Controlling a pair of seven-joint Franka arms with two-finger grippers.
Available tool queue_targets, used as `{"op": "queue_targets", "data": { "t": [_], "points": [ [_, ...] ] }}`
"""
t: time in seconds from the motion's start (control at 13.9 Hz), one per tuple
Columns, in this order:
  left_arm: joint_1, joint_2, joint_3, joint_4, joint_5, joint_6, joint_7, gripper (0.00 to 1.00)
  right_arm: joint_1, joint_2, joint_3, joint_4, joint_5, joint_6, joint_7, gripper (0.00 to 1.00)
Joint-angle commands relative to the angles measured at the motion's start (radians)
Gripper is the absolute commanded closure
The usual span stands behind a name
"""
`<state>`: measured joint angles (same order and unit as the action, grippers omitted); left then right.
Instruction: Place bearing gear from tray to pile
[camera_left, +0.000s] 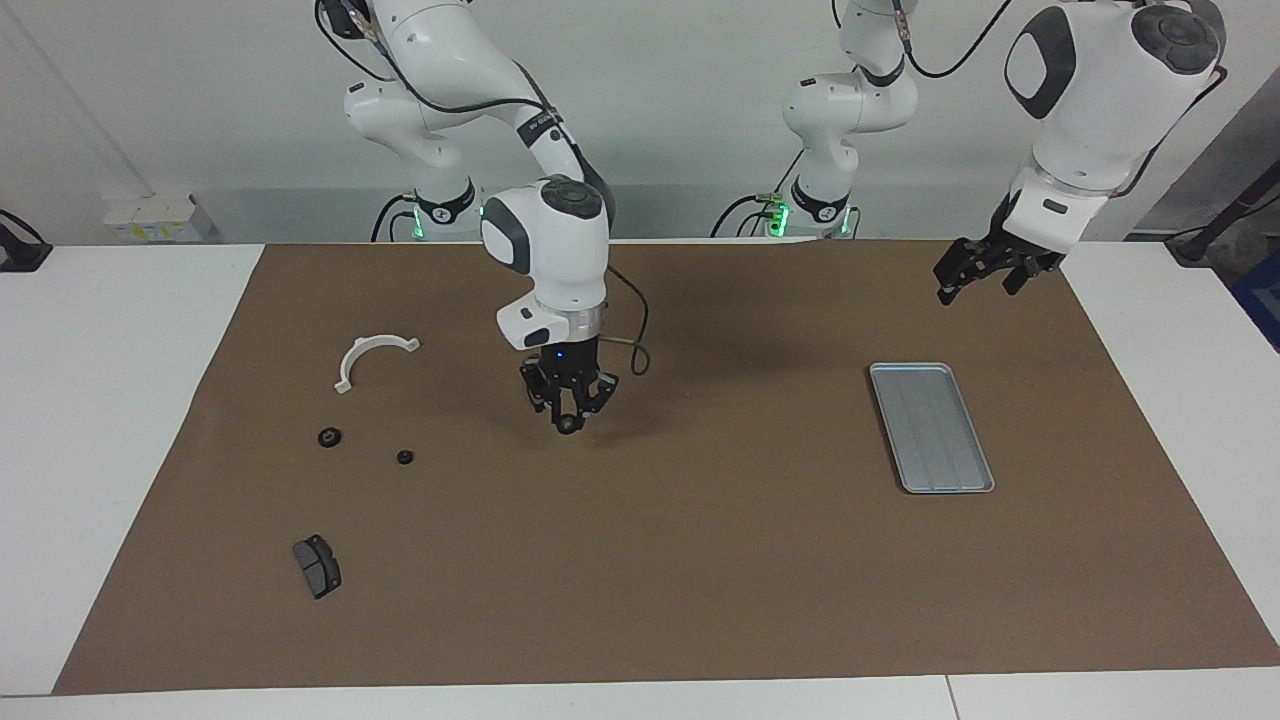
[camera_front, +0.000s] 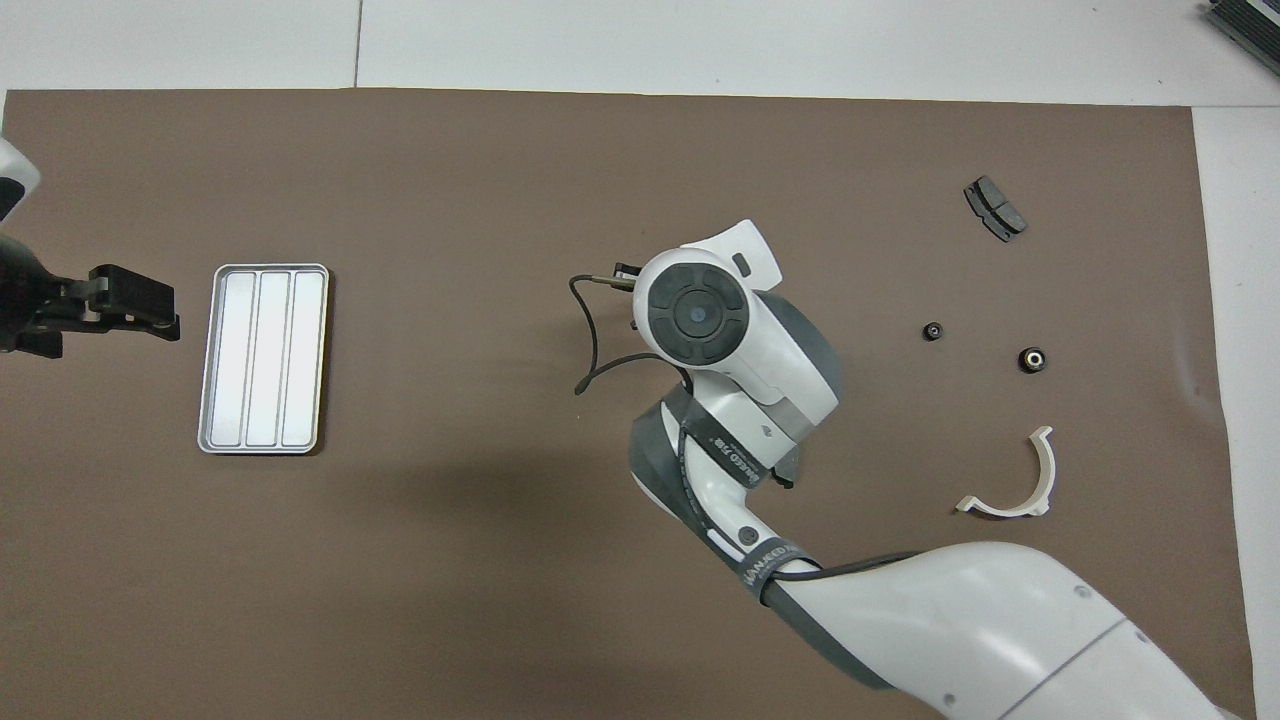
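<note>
Bearing gear (camera_left: 568, 425) clamped in right gripper (camera_left: 568, 422), raised over mat; left gripper (camera_left: 975, 270) spread, waiting near tray (camera_left: 930, 428).

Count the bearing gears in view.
3. Two gears lie on the mat near the white bracket, toward the right arm's end; one sits in the right gripper's jaws. The arm may hide more.

The only lettering sits on the dark grey band (camera_front: 722, 462) wrapped round the white forearm of the right arm, seen from overhead: pale capitals run along it, and a second such band (camera_front: 770, 570) lower on the same arm carries more. Both appear to be the maker's name, but the letters cannot be made out with confidence. Nothing else bears readable text.
</note>
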<state>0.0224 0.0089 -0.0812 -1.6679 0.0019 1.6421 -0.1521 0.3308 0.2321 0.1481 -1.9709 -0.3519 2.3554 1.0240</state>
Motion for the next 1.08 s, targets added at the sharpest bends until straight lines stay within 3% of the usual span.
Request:
{"op": "queue_targets", "data": {
  "t": [0.0, 0.43, 0.5, 0.58, 0.86, 0.94, 1.01],
  "points": [
    [0.014, 0.022, -0.005, -0.004, 0.017, 0.039, 0.017, 0.00, -0.056, -0.095, 0.016, -0.138, 0.011, 0.018, -0.030, 1.00],
    [0.005, 0.029, -0.003, -0.015, 0.018, 0.055, 0.016, 0.00, -0.173, -0.157, 0.016, -0.285, 0.148, 0.016, -0.246, 1.00],
    [0.005, 0.029, -0.003, -0.018, 0.018, 0.054, 0.016, 0.00, -0.179, -0.161, 0.015, -0.302, 0.165, 0.016, -0.272, 0.99],
    [0.002, 0.029, -0.003, -0.018, 0.018, 0.054, 0.016, 0.00, -0.190, -0.172, 0.014, -0.322, 0.166, 0.016, -0.295, 0.89],
    [-0.059, 0.029, -0.005, -0.016, 0.017, 0.064, 0.003, 0.00, -0.248, -0.197, 0.014, -0.378, 0.169, -0.008, -0.380, 0.86],
    [-0.073, 0.029, -0.003, -0.013, 0.017, 0.062, 0.002, 0.00, -0.260, -0.198, 0.016, -0.378, 0.174, -0.034, -0.403, 0.81],
    [-0.071, 0.029, -0.003, -0.010, 0.017, 0.064, 0.002, 0.00, -0.263, -0.200, 0.015, -0.376, 0.204, -0.047, -0.427, 0.51]
  ]
}}
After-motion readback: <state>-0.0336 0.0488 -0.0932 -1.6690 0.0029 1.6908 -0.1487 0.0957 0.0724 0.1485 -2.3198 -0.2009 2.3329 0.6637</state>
